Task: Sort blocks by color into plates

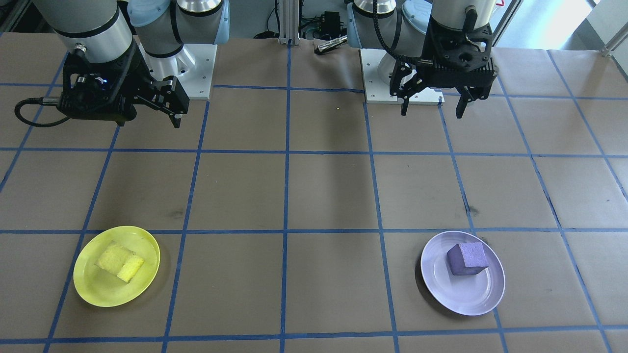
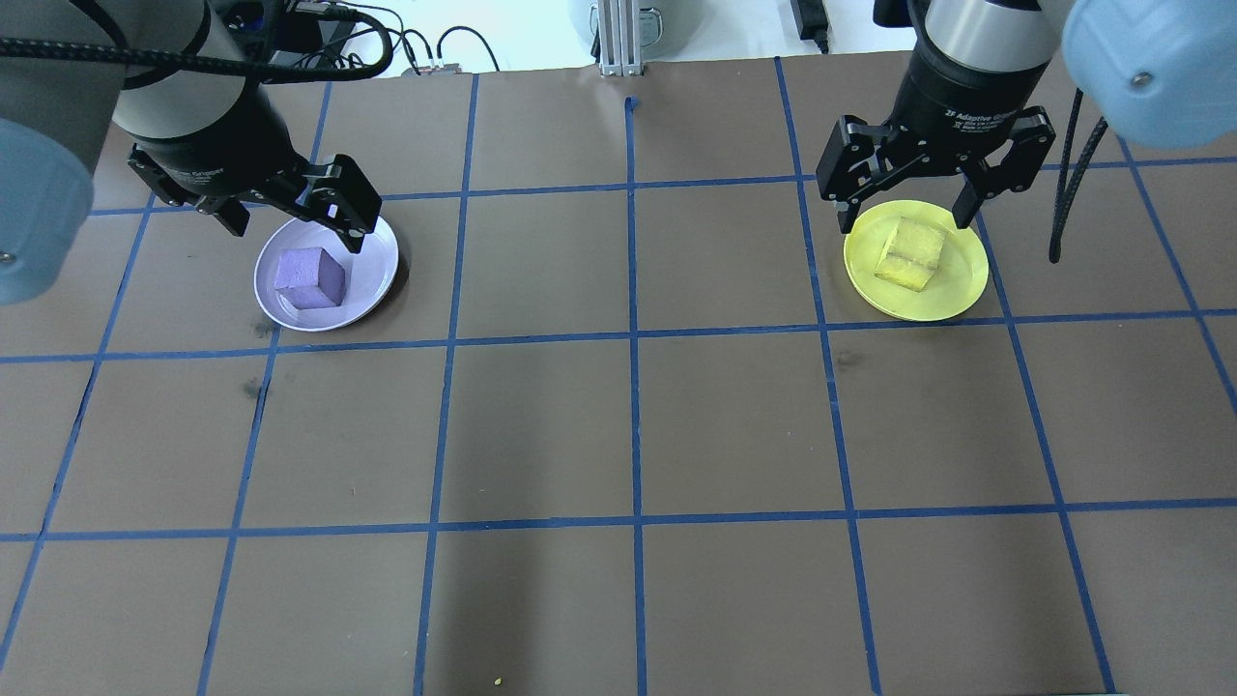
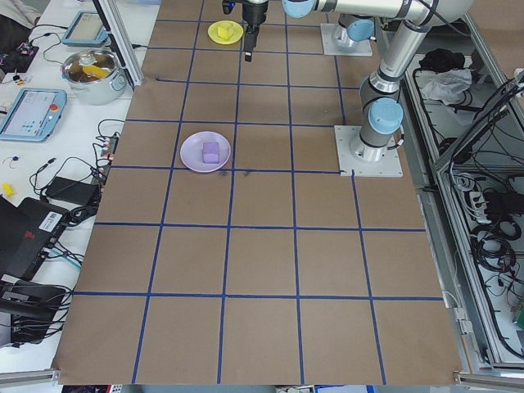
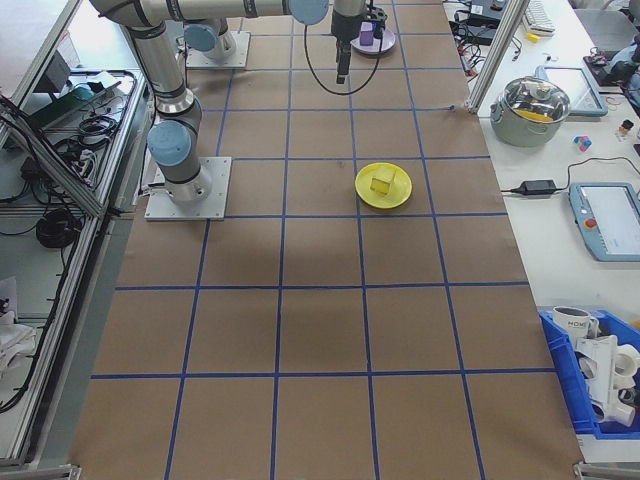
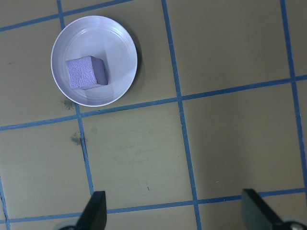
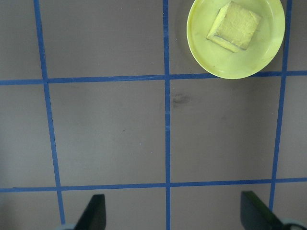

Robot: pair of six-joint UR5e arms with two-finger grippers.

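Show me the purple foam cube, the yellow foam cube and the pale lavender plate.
Purple foam cube [image 2: 309, 278]: overhead exterior view, on its top face.
Yellow foam cube [image 2: 911, 251]: overhead exterior view, on its top face.
Pale lavender plate [image 2: 372, 259]: overhead exterior view, on bare inner surface beside the cube.

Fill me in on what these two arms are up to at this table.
Sorting looks finished. The purple foam cube sits in the pale lavender plastic plate, and the yellow foam cube sits in the bright yellow plastic plate. The left gripper and right gripper are both open, holding nothing, raised above the table.
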